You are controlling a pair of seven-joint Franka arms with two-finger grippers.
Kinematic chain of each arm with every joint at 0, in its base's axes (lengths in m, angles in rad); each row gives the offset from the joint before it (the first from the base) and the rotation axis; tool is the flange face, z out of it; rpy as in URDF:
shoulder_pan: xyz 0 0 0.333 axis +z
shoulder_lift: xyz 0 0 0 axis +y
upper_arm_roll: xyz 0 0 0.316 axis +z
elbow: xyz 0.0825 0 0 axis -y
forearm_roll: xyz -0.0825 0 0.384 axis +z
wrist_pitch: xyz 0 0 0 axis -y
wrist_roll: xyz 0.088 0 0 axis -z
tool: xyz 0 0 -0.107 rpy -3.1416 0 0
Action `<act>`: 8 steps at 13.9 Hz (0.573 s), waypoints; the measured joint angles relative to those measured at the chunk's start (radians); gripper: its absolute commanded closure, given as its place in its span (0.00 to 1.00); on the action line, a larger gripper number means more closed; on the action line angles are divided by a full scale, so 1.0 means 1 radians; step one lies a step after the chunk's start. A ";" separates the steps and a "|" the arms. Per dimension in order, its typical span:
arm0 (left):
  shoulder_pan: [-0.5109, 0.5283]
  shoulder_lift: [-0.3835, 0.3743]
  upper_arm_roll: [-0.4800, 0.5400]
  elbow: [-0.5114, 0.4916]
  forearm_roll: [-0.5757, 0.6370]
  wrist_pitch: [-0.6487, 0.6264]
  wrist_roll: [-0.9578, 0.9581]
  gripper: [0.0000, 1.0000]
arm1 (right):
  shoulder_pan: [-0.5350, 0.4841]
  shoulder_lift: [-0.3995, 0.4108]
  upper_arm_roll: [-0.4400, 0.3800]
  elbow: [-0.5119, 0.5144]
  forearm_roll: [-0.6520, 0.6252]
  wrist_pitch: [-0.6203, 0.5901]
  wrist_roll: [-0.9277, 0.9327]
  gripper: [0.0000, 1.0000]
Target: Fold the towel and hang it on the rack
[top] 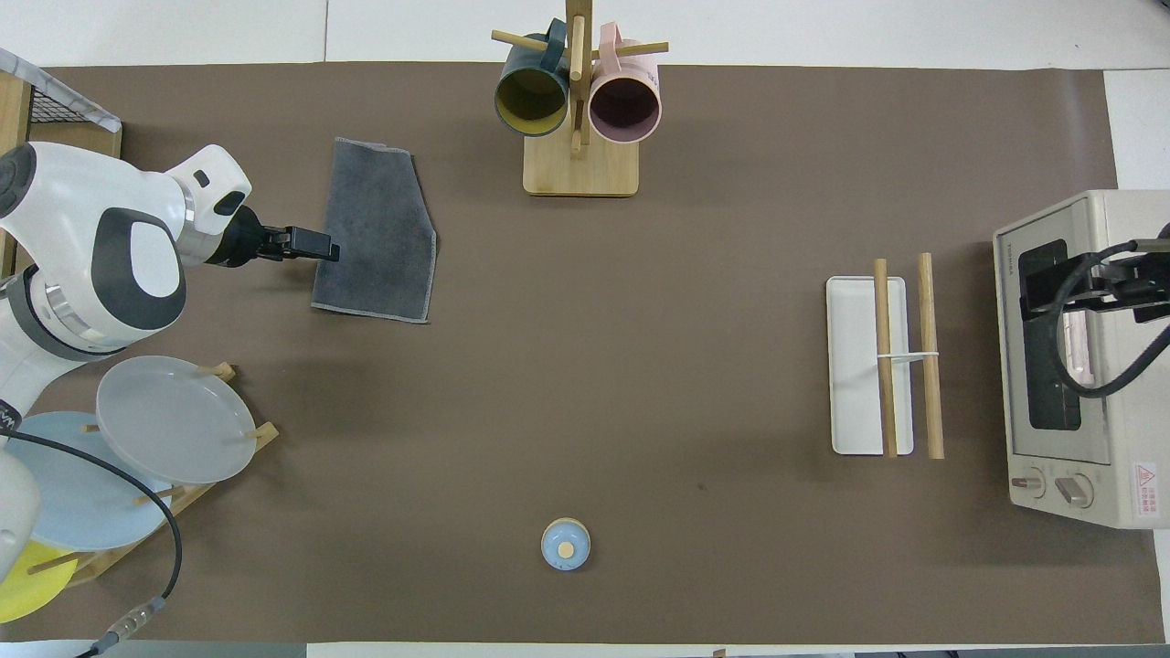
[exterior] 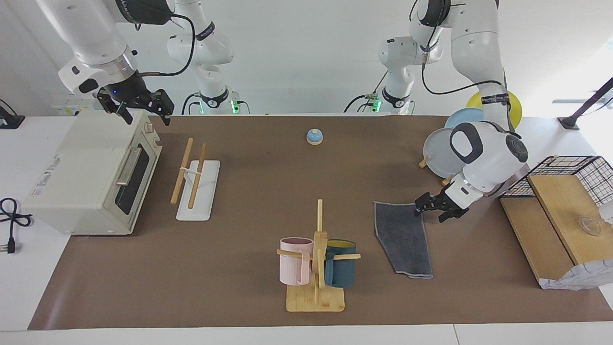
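Folded towel lying flat on the surface

Fuzzy grey towel (exterior: 403, 237) is lying folded; left pincer (exterior: 431, 208) is gaping at its edge, right pincer (exterior: 136, 108) gaping over the oven (exterior: 86, 177). Rack (top: 882, 366): wooden rods.

Towel (exterior: 403, 237) fuzzy matt grey cloth; rack (exterior: 194, 179) light wooden rods.

Left gripper (exterior: 432, 211) low, fingers spread; right gripper (exterior: 135, 108) waits raised, open.

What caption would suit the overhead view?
Left gripper, open, at the folded towel's edge; rack awaits by the oven.
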 measured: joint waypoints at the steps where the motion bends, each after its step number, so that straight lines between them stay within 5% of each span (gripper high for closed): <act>1: 0.005 0.012 0.000 0.009 -0.009 0.001 0.000 0.00 | 0.000 0.000 0.000 0.000 0.000 0.000 0.000 0.00; 8: 0.004 0.034 -0.017 0.012 -0.059 0.000 0.000 0.00 | 0.000 0.000 0.000 0.000 0.000 0.000 0.000 0.00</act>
